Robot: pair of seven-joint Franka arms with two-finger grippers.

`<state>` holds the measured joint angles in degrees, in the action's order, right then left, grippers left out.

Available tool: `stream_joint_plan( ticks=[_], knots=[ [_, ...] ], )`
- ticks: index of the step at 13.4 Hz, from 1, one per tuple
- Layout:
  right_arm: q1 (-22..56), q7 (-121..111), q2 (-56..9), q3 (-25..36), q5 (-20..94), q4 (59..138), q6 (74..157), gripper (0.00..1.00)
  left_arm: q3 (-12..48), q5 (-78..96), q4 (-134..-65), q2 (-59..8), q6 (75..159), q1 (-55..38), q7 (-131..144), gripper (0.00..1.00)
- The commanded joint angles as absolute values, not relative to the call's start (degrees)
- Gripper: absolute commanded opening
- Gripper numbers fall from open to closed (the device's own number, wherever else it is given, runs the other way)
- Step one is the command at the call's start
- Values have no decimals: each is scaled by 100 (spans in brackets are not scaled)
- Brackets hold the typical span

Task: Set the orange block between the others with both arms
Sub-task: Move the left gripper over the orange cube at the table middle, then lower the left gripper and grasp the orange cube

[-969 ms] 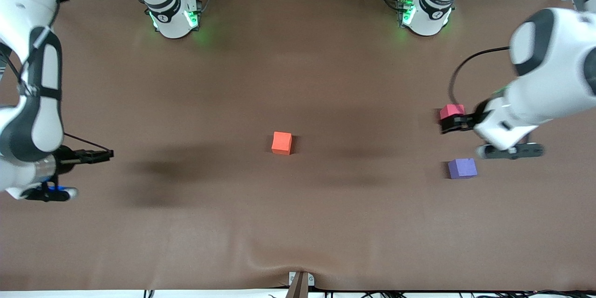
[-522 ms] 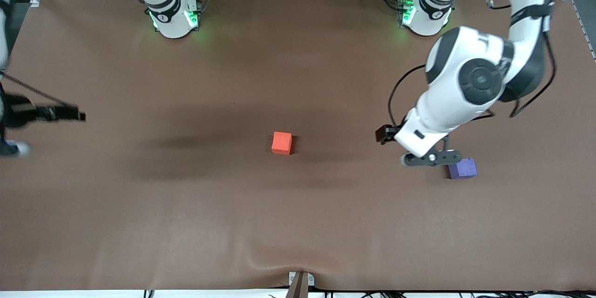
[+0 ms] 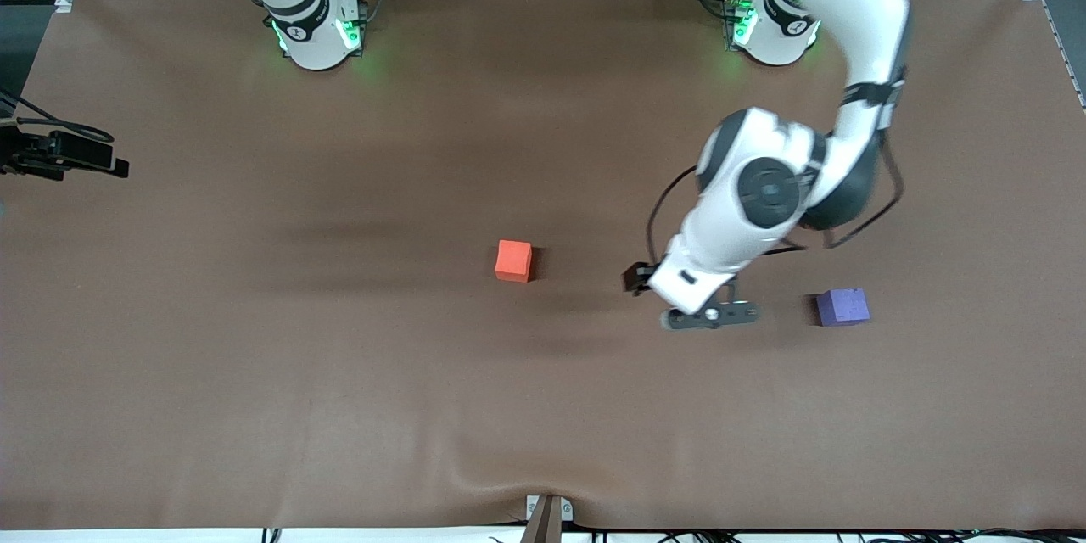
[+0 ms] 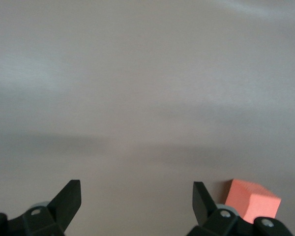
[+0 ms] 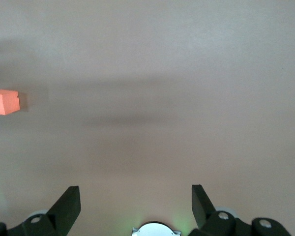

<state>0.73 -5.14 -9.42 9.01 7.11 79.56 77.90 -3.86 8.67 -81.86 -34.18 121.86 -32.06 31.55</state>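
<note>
Insp. notes, present state.

Orange block [image 3: 513, 260]: sits flat on the brown tabletop [image 3: 339, 407], roughly mid-surface, free on all sides, nothing touching it. Also seen in the left wrist view [image 4: 252, 200], just past one finger of that tool, and in the right wrist view [image 5: 5, 102], well off.

Purple block [image 3: 842, 306]: on the tabletop toward the left arm's end from the orange block, well apart, slightly nearer the front camera. Pinkish-red block: not visible; likely hidden under the left arm, can't confirm.

Left tool [image 3: 638, 278]: jaws spread wide, empty, over the tabletop between orange block and purple block, closer to the orange one.

Right tool [image 3: 106, 163]: jaws wide, empty, at the right arm's end of the tabletop, well apart from the orange block; arm appears to wait.

Handling, judged: block looks matte, foam-like, so prob. very light, slightly compressible, not fragile, good friction on pads. Light wt. means it may skid or tip if one finger touches first. Rec. grip: two parallel vertical faces, mid-height, centred, jaws square to the faces; moderate squeeze only. Avoid corner-to-corner pinch.
</note>
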Motion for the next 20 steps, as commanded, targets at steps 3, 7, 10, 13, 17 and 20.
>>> stream_joint_plan(
  ticks=[3,7,10,13,17,20],
  knots=[
    [-17,-325,-431,905,554,7998,7568,100,-448,923,-7875,-3919,12725,-3804,4197,100],
    [-18,-325,-273,888,466,7989,7567,100,-492,870,-7779,-4016,12797,-4296,4175,100],
    [9,-290,-264,870,466,7954,7620,100,-492,861,-7603,-4227,12806,-4569,4175,100],
    [88,-229,-237,844,290,7954,7673,100,-518,827,-7418,-4517,12806,-4833,4166,100],
    [491,308,-264,800,-269,7954,7673,100,-492,782,-7409,-4658,12998,-4939,3929,100],
    [545,-436,-272,817,-422,7937,7751,100,-519,773,-7409,-4895,13446,-5054,3911,100]
  ],
)
